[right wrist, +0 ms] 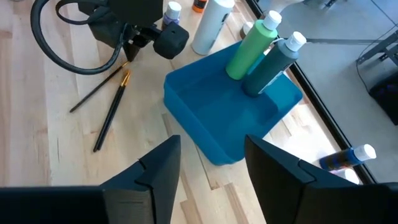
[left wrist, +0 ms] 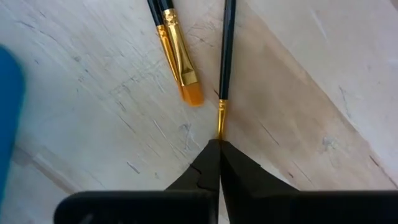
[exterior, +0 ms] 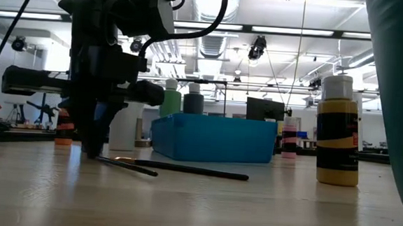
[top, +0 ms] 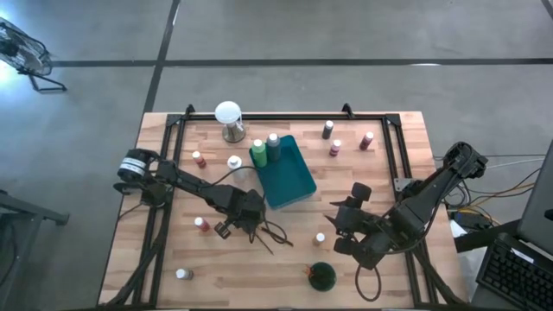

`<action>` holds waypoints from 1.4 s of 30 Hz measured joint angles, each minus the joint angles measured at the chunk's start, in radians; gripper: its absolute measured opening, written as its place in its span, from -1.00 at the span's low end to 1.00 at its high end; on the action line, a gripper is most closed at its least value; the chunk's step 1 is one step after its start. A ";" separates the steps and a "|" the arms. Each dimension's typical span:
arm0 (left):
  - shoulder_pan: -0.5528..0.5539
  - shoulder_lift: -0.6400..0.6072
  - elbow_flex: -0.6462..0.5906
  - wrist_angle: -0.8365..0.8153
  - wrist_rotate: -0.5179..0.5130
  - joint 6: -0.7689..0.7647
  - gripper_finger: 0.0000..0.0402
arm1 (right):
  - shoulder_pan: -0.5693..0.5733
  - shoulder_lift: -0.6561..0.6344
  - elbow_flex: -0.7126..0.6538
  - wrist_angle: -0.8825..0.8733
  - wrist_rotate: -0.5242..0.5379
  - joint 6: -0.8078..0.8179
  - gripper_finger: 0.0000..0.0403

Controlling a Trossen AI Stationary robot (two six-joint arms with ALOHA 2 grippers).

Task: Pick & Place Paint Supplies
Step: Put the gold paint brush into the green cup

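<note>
Three thin brushes [top: 275, 235] lie flat on the wooden table, near the tray's near corner. One has a dark handle and thin gold ferrule [left wrist: 220, 115]; another has a wide gold ferrule and orange bristles [left wrist: 185, 68]. My left gripper [left wrist: 219, 149] stands over them, shut on the thin brush's tip, fingers down at the table [exterior: 91, 145]. My right gripper [right wrist: 211, 165] hangs open to the right of the brushes, above the table, touching nothing. Two green bottles [right wrist: 258, 46] stand in the teal tray [top: 289, 181]. Small white-capped bottles [top: 199, 158] stand scattered about. My left gripper pinches the thin dark-handled brush at its bristle end [left wrist: 219, 138], just past the gold ferrule, between the two shut fingertips. The fingers come from above, pointing down. The brush lies flat on the table, its handle [left wrist: 227, 43] running away from the fingers.
A white globe on a metal base [top: 228, 119] stands by the far edge. Bottles [top: 320, 238] stand at far right [top: 367, 140], near left [top: 201, 224] and by my right gripper. A dark green cup [top: 321, 275] sits at the near edge. A black frame [top: 164, 138] rims the table.
</note>
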 joint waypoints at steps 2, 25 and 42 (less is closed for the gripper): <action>0.000 0.000 0.000 0.001 -0.002 0.004 -0.97 | 0.000 0.000 0.000 0.000 0.000 -0.001 -0.17; -0.194 -0.006 0.158 -0.207 -0.462 -0.013 -1.00 | 0.000 -0.002 0.000 0.005 -0.004 0.063 -0.23; -0.596 -0.107 0.209 -0.035 -1.399 0.274 -1.00 | -0.084 -0.091 -0.004 0.429 -0.210 -0.111 -0.10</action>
